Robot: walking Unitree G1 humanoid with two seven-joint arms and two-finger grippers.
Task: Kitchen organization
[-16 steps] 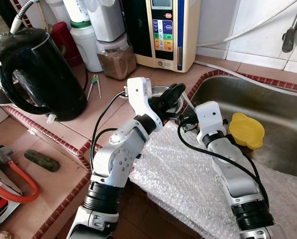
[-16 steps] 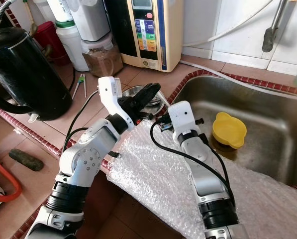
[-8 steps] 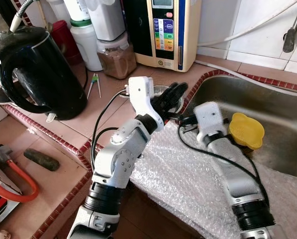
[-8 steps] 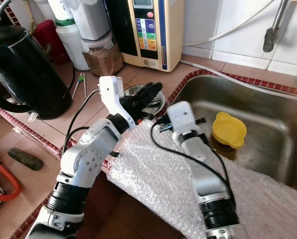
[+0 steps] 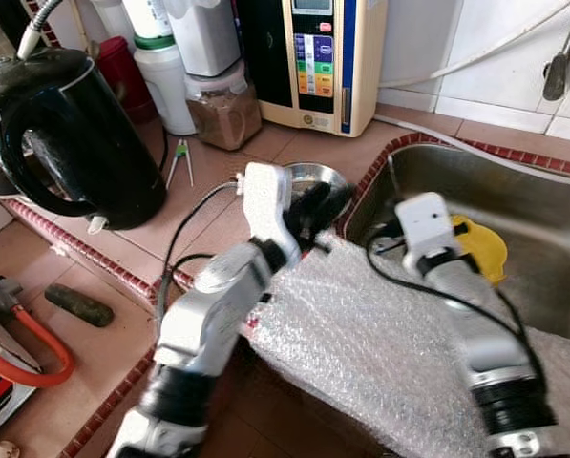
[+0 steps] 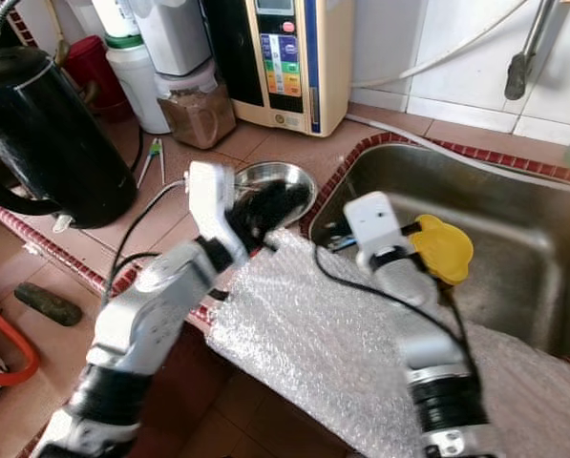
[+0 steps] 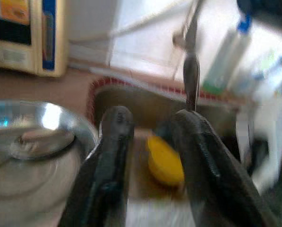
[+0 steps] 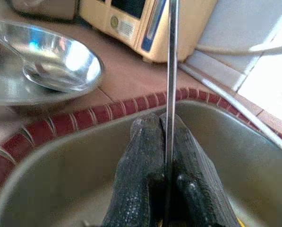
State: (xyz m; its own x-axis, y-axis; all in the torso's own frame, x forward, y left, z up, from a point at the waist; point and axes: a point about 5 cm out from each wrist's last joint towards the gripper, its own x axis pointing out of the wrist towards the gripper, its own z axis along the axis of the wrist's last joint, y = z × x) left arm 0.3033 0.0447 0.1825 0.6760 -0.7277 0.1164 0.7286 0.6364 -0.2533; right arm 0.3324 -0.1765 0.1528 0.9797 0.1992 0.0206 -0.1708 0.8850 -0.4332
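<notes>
Bubble wrap [image 5: 380, 334], crinkled and translucent, drapes over the counter edge nearest the camera. Since 1 s ago both arms have drawn apart. The left gripper [image 7: 152, 156], fingers spread and empty, has pulled back beside the shallow steel bowl [image 5: 318, 181] holding a spoon [image 8: 48, 71]. The right gripper [image 8: 162, 137] is pinched tight on a thin metal rod [image 8: 171, 61] and has swung over the steel sink [image 5: 542, 205], near the lobed yellow plastic lid [image 5: 480, 248]. Judgement: the utensil has been lifted away from the bowl, likely bound for the sink. Glossy black kettle [image 5: 70, 138] stands further back.
</notes>
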